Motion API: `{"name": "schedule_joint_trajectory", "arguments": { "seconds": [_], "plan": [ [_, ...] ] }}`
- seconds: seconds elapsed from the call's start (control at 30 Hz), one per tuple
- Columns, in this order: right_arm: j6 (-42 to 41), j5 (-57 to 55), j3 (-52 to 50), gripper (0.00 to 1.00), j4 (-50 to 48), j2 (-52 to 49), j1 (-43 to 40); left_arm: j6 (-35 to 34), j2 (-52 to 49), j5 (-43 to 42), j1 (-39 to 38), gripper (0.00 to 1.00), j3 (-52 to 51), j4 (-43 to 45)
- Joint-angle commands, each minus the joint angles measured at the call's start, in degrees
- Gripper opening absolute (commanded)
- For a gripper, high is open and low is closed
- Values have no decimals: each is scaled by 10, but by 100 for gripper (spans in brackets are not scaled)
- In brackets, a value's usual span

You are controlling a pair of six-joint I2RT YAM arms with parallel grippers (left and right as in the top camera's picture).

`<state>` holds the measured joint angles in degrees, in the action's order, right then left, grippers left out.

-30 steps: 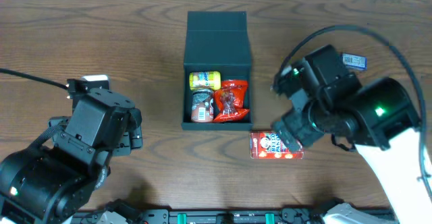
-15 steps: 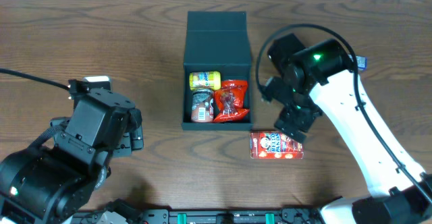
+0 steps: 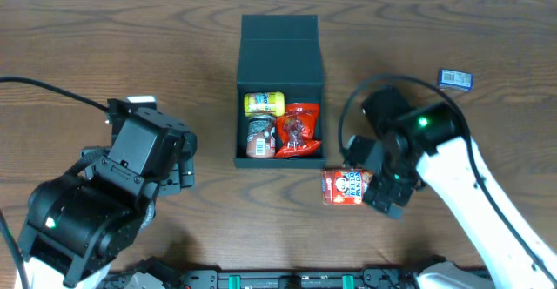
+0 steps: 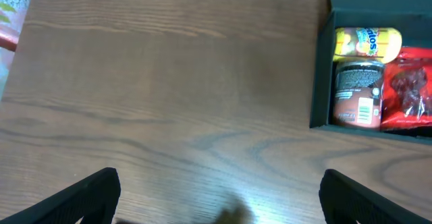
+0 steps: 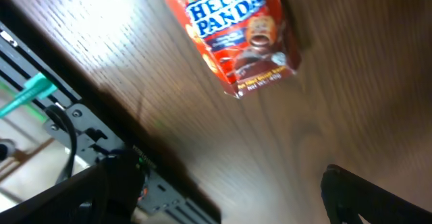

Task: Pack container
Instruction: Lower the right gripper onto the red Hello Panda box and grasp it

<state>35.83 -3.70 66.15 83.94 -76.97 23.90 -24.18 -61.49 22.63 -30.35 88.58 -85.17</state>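
one matte sq. cardboard container (image 3: pixel 280 41), woodgrain table (image 3: pixel 130 45)

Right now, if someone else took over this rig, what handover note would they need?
Left claw: open, empty, over the table left of the container.
Right claw: open, empty, hovering by the red Hello Panda carton, not gripping it.
Done: yellow packet, brown jar and red bag lie inside; lid open.
Left: carton on the table off the container's near right corner; small blue packet far right. Likely pack both, then close.
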Motion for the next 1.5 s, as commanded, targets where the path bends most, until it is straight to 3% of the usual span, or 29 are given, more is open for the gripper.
{"name": "schedule_joint_trajectory", "arguments": {
  "seconds": [0.0, 0.13, 0.5, 1.47],
  "plan": [
    [49, 5, -41, 99, -36, 13, 5, 0, 1, 3, 3, 95, 0, 1],
    [104, 5, -89, 99, -78, 15, 6, 0, 1, 4, 3, 95, 0, -1],
    [108, -5, -126, 99, -202, 4, 5, 0, 1, 5, 3, 95, 0, -1],
    [131, -34, -127, 99, -285, -158, 62, 4, 1, 20, 3, 95, 0, -4]
  ]
}}
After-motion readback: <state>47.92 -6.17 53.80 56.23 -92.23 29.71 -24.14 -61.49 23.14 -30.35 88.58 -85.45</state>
